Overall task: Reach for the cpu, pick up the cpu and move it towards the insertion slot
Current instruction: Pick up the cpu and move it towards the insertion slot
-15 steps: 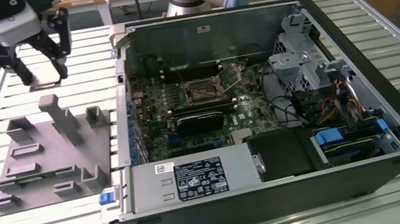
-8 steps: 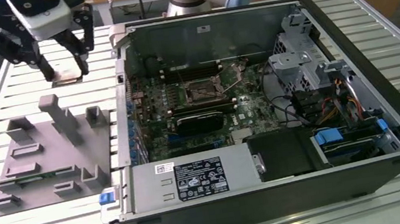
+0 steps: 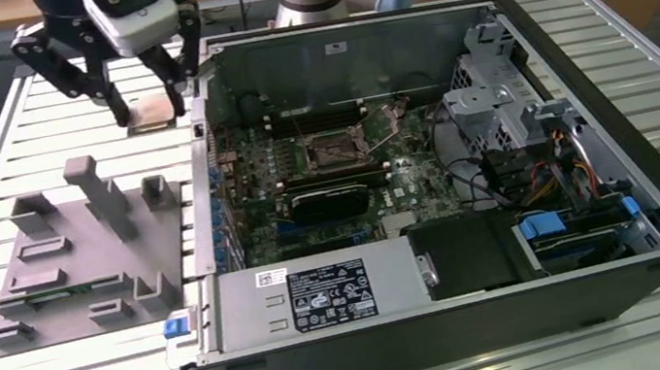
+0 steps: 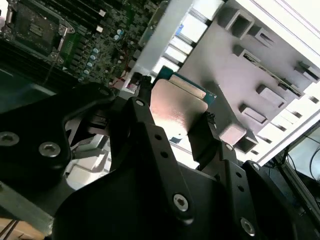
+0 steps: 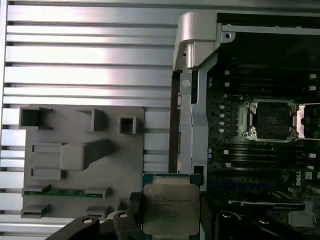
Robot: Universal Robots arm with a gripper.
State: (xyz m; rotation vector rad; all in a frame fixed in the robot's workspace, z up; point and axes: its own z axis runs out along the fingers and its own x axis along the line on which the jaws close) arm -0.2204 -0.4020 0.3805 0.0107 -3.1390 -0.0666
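Silvery, square cpu (image 5: 171, 209) (green-edged) — flat between the black gripper (image 5: 167, 212) fingers clamped on its sides.

Smooth, brushed-metal cpu (image 5: 170, 209); matt grey plastic fixture (image 5: 82, 160); shiny metal-framed insertion slot (image 5: 272, 120); ribbed aluminium table (image 5: 90, 60).

Silvery cpu (image 5: 171, 207), green-edged; grey fixture (image 5: 80, 160).

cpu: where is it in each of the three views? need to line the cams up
Exterior view: the cpu sits between the gripper fingers, above the slatted table, beside the case's wall.
Second wrist view: cpu clamped between the black fingers, silvery top facing the camera.
First wrist view: cpu in the fingers, over the case's edge.
Shared landmark: the insertion slot.
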